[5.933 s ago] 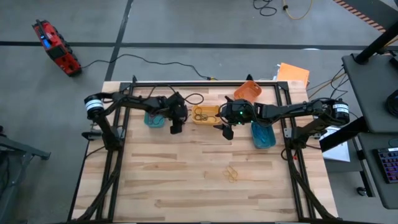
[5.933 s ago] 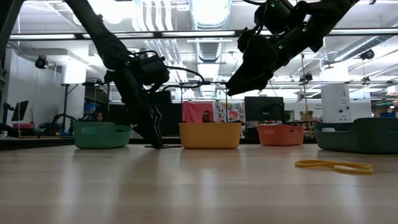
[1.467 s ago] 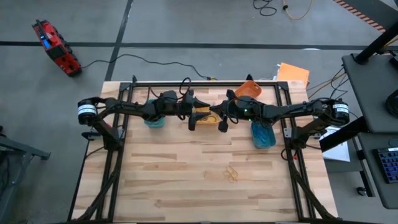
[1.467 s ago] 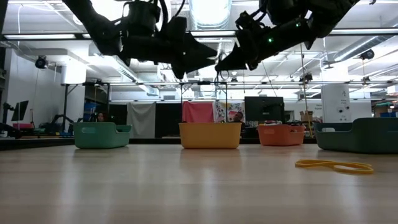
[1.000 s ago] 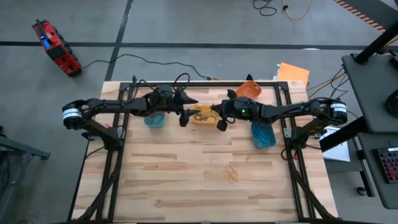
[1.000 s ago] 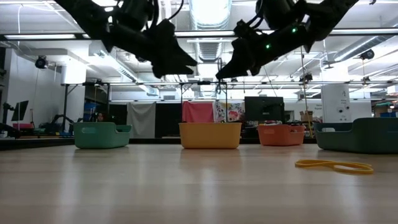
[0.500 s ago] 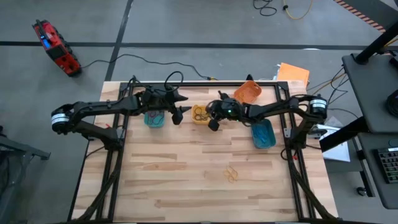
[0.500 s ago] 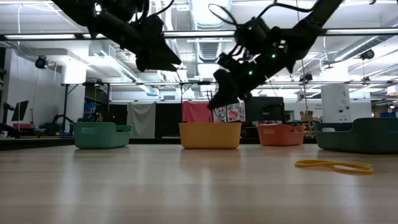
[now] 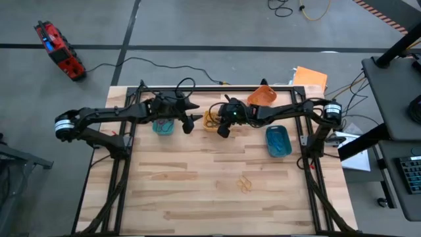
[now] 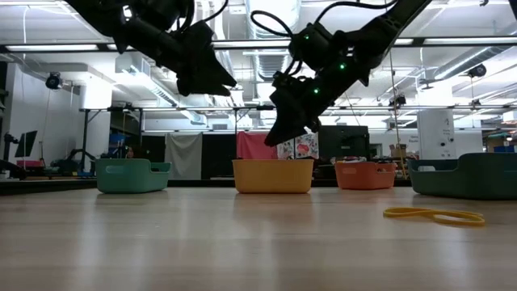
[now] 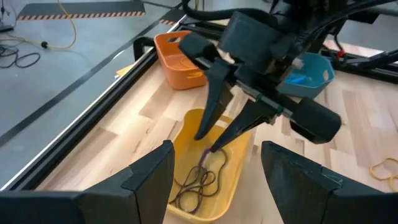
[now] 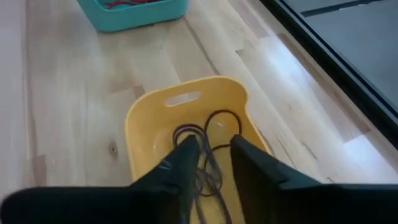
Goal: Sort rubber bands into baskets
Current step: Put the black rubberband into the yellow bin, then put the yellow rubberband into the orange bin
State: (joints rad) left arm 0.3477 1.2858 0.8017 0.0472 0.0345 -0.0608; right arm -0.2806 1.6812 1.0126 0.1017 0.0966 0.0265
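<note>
The right claw (image 11: 208, 140) hangs over the oblong yellow plastic basket (image 12: 149, 118), fingers slightly parted, a dark thin rubber band (image 11: 205, 160) dangling from them; it may cling and lift out again; the left claw (image 9: 187, 121) waits open beside.

Both arms are matte black, jointed tubes with looping black cables. The right arm (image 10: 339, 61) carries small green lights behind its tapered black fingers (image 11: 211, 102); a white-banded collar rings each shoulder.

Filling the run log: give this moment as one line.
right hand: open over yellow basket, dark rubber band dropping in | left hand: open, waiting beside basket | yellow band: on table
</note>
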